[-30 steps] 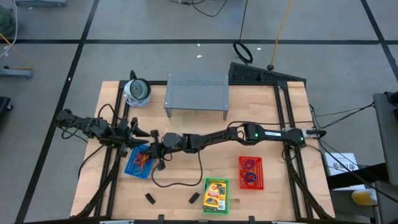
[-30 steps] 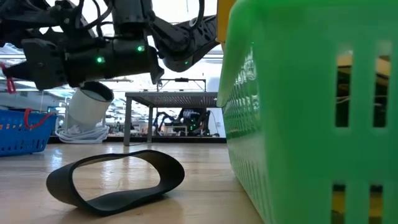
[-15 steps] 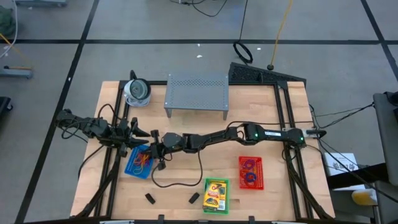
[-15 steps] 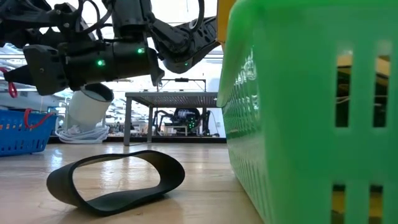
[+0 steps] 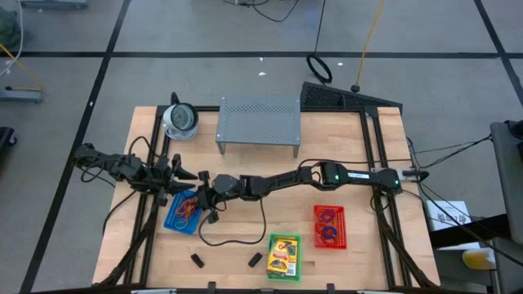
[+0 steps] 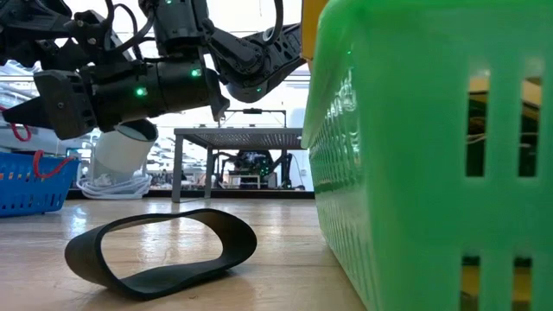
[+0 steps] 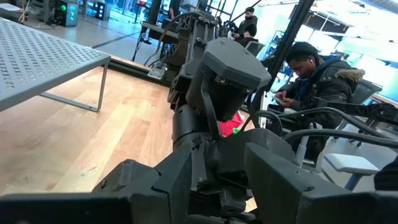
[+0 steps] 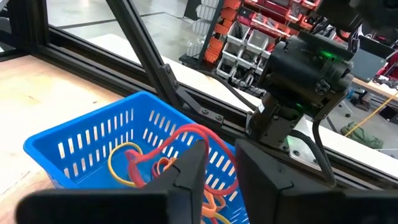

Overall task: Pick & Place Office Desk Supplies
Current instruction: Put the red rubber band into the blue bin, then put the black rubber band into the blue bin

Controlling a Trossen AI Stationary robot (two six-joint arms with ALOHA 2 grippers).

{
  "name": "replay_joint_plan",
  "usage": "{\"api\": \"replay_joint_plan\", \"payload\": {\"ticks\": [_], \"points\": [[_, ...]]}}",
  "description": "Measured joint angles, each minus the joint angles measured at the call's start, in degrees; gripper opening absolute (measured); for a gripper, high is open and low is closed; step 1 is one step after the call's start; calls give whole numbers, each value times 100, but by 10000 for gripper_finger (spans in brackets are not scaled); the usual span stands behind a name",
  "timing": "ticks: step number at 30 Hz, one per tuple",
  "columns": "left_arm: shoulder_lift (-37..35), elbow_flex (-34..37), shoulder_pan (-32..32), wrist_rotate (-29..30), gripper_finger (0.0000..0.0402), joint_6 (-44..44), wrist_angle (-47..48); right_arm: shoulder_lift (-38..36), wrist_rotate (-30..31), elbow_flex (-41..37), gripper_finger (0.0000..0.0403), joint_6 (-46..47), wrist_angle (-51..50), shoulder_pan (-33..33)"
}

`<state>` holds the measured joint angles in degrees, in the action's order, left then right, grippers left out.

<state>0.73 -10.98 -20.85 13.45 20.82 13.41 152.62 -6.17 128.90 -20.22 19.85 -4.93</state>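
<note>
My right gripper (image 5: 202, 198) reaches across the table and hovers over the blue basket (image 5: 184, 214), opening, with a red rubber band (image 8: 186, 129) at its fingertips. In the low view the right gripper (image 6: 13, 108) points left, above the basket (image 6: 30, 183). The basket holds orange, yellow and red bands (image 8: 134, 163). My left gripper (image 5: 193, 175) waits, open, just beyond the basket, close to the right wrist. A green basket (image 5: 283, 256) holds crayon boxes. A red basket (image 5: 329, 226) holds more bands. Two black bands (image 5: 197, 260) (image 5: 255, 260) lie on the table. My right gripper has the red rubber band at the top of its loop (image 8: 210, 138), right at the fingertips (image 8: 198, 152); the left finger hides the exact spot. The fingers slant down from the table's right. The band hangs slack below them, with its lower part (image 8: 140, 157) inside the blue basket.
The grey perforated shelf (image 5: 258, 122) and a round white-grey object (image 5: 180, 120) stand at the far edge. A thin black cable loop (image 5: 233, 235) lies mid-table. Black frame rails (image 5: 155, 204) run along both sides. The nearer black band lies beside the green basket wall (image 6: 432, 173).
My right gripper has begun to open and has sunk a little toward the blue basket, its tip dipping lower, and the red band has come down with it. Nothing else has moved.
</note>
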Motion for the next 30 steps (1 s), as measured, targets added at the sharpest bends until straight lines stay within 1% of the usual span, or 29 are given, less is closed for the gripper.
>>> {"api": "replay_joint_plan", "payload": {"ticks": [9, 19, 24, 30], "points": [[1, 0, 1, 0, 154, 0, 0, 0, -7, 0, 106, 167, -179, -4], [0, 0, 0, 1, 154, 0, 0, 0, 10, -1, 105, 139, -215, -32], [0, 0, -1, 0, 154, 0, 0, -131, 11, -2, 107, 111, -269, -113], [-1, 0, -1, -56, 154, -1, -27, -444, 103, -2, 107, -250, -934, -249]]}}
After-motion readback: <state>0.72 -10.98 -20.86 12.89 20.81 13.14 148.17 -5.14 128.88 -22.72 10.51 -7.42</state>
